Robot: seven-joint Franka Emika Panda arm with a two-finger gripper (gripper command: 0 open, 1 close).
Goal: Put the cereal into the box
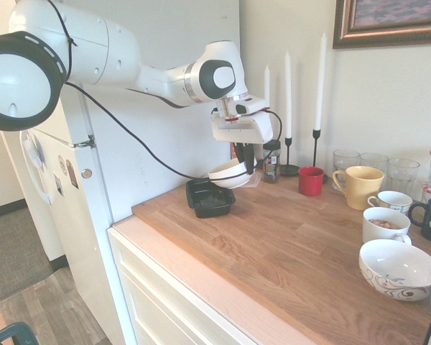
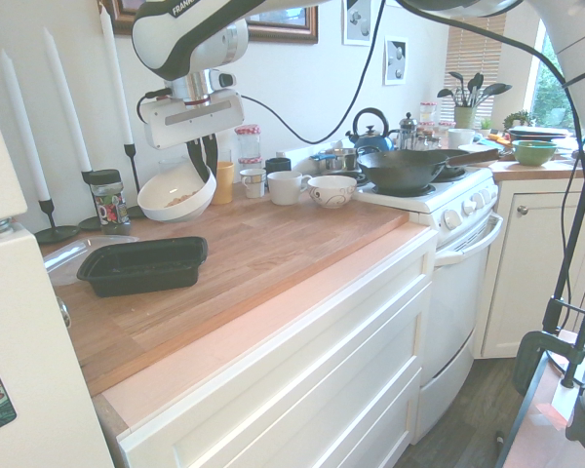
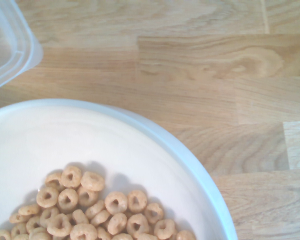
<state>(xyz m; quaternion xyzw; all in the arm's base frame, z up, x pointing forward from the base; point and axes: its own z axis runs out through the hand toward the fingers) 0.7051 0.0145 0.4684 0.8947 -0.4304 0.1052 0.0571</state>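
First exterior view: a wide-angle camera stands off the front edge of the tabletop (image 1: 287, 244), near the arm's base, and faces the back wall, so the arm enters from the left. Second exterior view: a wide-angle camera at the opposite end looks along the tabletop (image 2: 273, 244) toward the stove (image 2: 439, 195), with the arm entering from the upper right. Both views share the wooden surface, the black box (image 1: 210, 198) (image 2: 143, 265), the white bowl (image 1: 228, 174) (image 2: 176, 196) and the candles (image 1: 320, 72) (image 2: 115, 78). Wrist view: a close camera looks almost straight down into the bowl (image 3: 155, 145) of cereal (image 3: 90, 210) above the wood.
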